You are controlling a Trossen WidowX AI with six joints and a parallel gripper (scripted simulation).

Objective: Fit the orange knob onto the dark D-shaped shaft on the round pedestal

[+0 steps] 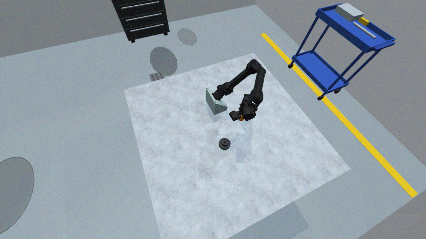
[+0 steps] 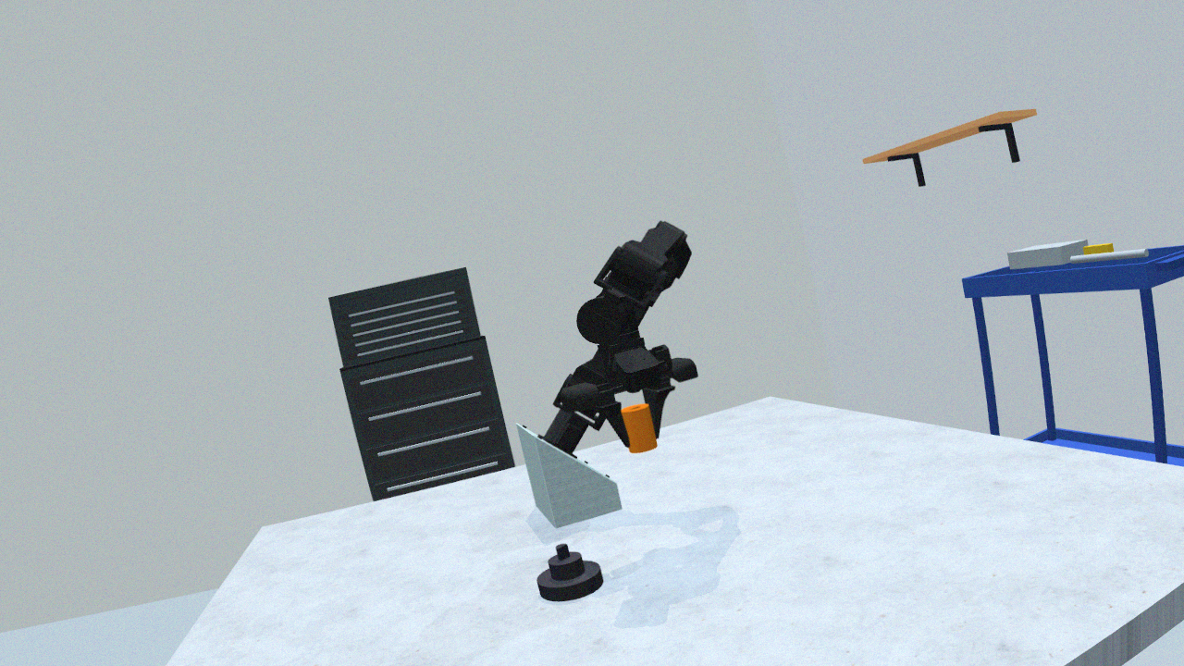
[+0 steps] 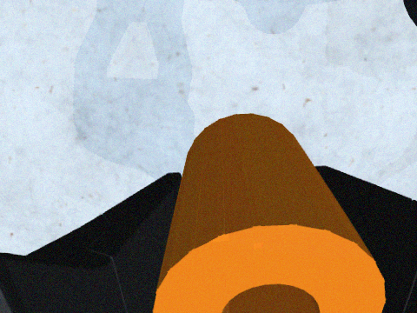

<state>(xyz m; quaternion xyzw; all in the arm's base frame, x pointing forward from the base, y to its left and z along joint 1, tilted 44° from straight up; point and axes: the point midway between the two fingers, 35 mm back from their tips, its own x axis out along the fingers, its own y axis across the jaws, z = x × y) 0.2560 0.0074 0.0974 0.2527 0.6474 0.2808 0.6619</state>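
Observation:
The orange knob (image 1: 241,118) (image 2: 639,428) (image 3: 248,183) is a cylinder held upright or nearly so, high above the table. My gripper (image 2: 642,430) is shut on it, with one black finger on each side. In the wrist view the knob's near end shows part of a round hole; the flat side of the hole is not in view. The round dark pedestal (image 1: 224,146) (image 2: 569,586) stands on the table with its thin shaft (image 1: 224,142) (image 2: 561,549) pointing up, bare. In the exterior view the knob is above and to the right of the pedestal, well apart from it.
The arm's pale green wedge-shaped base (image 1: 218,107) (image 2: 571,492) stands on the marbled table (image 1: 187,195) (image 2: 869,530), behind the pedestal in the exterior view. A blue cart (image 1: 347,34) (image 2: 1059,277) stands off to the right. A black drawer cabinet (image 1: 141,10) (image 2: 430,413) stands behind.

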